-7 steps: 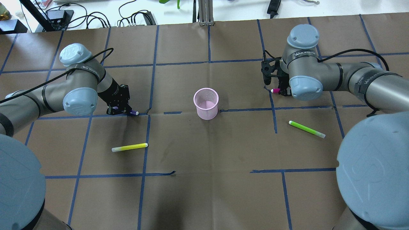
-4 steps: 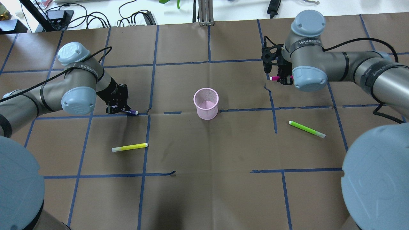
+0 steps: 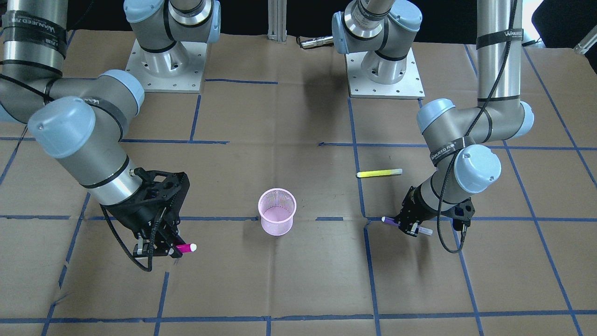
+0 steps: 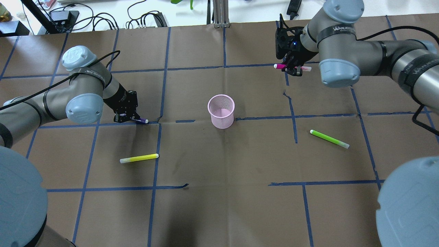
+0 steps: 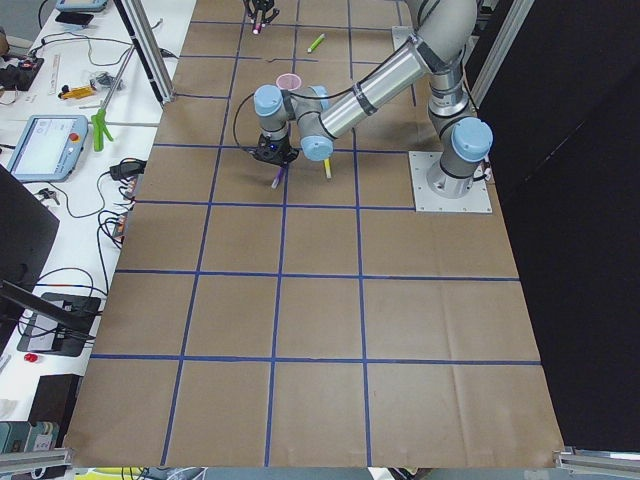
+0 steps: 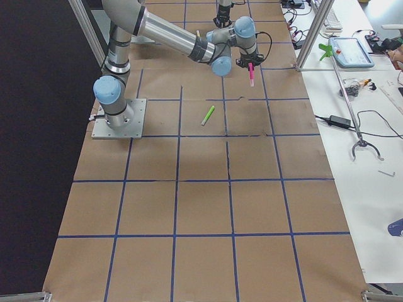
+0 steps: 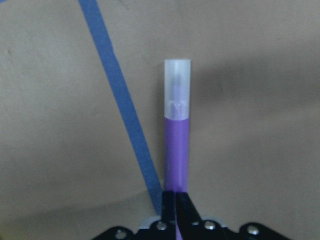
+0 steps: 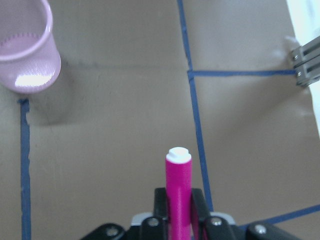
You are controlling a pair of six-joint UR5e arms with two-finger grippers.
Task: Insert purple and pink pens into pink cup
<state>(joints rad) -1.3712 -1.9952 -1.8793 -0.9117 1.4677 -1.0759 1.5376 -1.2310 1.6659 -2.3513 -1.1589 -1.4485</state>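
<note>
The right hand (image 4: 292,67) pinches the pink pen (image 4: 279,66) near the counter (image 4: 219,212) edge farthest from the robot. The left hand (image 4: 127,117) is over the purple pen (image 4: 142,120). The pink cup (image 4: 221,111) stands mid-counter.

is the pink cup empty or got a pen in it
Empty. The pink cup shows only its bare mesh bottom from overhead.

You have bare counter (image 4: 219,161) all round the pink cup (image 4: 221,111); the yellow pen (image 4: 139,158) and green pen (image 4: 329,138) lie well apart from it.
</note>
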